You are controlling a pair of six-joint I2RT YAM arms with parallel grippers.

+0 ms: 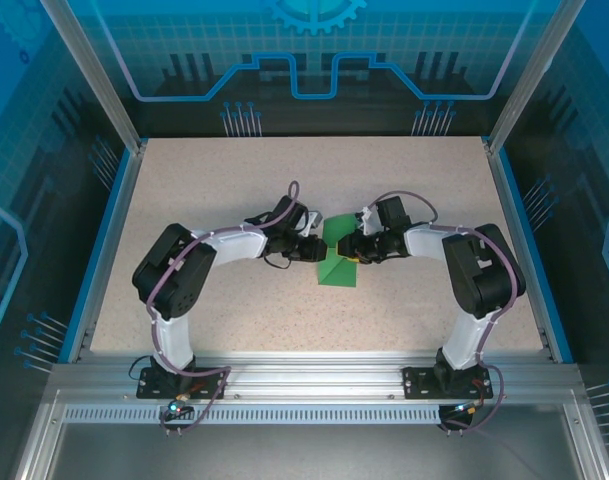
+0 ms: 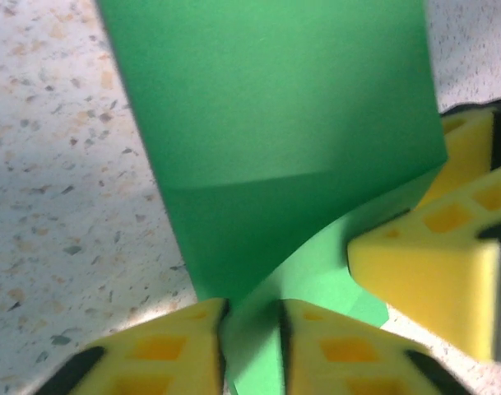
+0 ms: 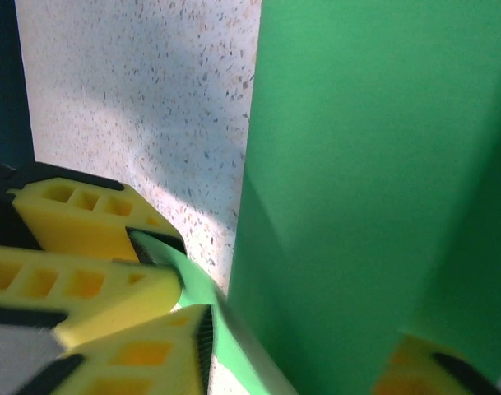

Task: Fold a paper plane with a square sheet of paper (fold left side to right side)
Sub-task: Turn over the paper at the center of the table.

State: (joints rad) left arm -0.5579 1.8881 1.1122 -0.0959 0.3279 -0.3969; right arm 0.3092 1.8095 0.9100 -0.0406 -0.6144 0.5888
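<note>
Yellow fingers [image 2: 164,354] of the left gripper [image 2: 252,317] straddle a raised flap of the square sheet of paper [image 1: 336,268], which sits mid-table [image 1: 234,180], partly folded. The right gripper [image 3: 299,346] has paper between its fingers too. Neither is truly clamping. To fold well, I'd judge one side should pin while the other carries the left edge onto the right, matching the corners before creasing

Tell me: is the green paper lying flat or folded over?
Folded: the green paper shows a crease, with one layer overlapping another.
</note>
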